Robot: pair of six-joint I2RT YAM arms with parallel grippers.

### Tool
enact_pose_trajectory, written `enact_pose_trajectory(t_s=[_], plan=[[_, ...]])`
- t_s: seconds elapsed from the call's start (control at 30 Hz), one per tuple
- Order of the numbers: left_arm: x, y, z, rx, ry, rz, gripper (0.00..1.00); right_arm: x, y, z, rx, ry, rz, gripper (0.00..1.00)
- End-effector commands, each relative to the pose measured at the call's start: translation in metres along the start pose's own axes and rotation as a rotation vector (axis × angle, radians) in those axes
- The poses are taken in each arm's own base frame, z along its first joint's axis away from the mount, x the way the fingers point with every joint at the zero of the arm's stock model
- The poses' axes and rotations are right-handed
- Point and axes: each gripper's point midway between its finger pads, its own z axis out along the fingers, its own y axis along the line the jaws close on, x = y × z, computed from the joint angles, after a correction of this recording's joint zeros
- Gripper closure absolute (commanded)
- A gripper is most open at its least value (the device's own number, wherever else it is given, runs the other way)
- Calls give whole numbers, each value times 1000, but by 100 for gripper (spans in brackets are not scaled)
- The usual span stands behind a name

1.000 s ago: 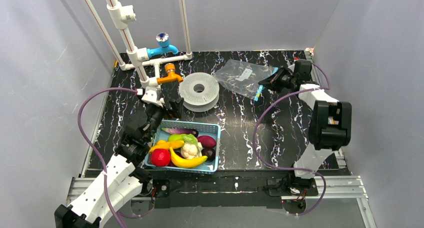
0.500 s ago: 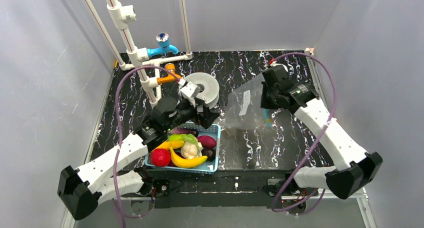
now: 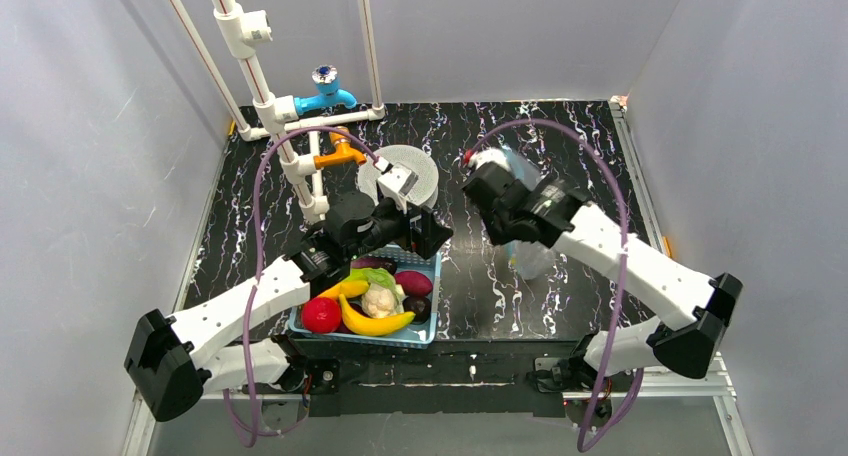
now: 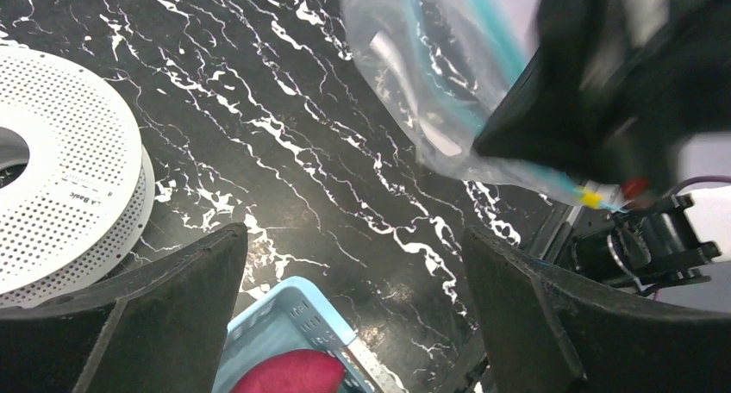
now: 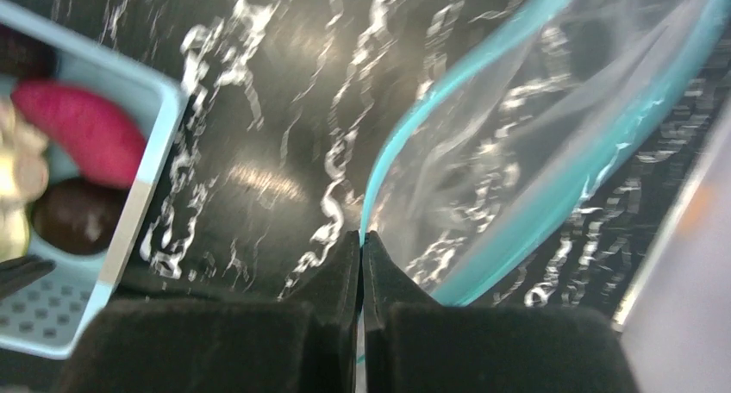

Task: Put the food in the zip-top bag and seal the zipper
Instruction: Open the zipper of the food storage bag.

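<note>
Both arms are swinging inward since a second ago: I am presenting the zip-top bag (image 5: pixel 534 134), right gripper (image 5: pixel 362 238) pinching its zipper (image 5: pixel 560 199), left gripper (image 4: pixel 352 238) gaping wide and empty, next needing the opposite lip.

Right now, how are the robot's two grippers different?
The left gripper is wide open and empty; the right gripper is pinched shut on the edge of the clear bag. The left gripper hangs over the far end of the blue basket; the right gripper holds the bag up, off to the side of the basket. Both are black with two fingers.
</note>
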Motion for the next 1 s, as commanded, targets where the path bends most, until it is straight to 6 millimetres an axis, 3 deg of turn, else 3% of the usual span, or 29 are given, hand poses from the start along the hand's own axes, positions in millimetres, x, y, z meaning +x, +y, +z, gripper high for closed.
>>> enact_pose_trajectory(t_s=[0.0,0.07,0.17,0.5,0.67,0.73,0.97], plan=[[-21,2,-13,-48,-98,-48,6,-9,45,-7,-279,-146,34,99],[-17,11,-11,-99,-111,-107,6,-13,59,-13,-386,-239,49,99],[-10,8,-6,-83,-113,-180,9,-17,72,-26,-515,-339,73,99],[-1,8,-2,-87,-119,-331,17,-18,83,-22,-565,-356,156,99],[-3,6,-3,-81,-122,-345,4,-19,88,-10,-545,-321,161,99],[-4,7,-5,-88,-126,-337,4,-19,88,-7,-535,-312,163,99],[-6,11,-9,-107,-145,-338,21,-22,88,-7,-530,-318,175,99]])
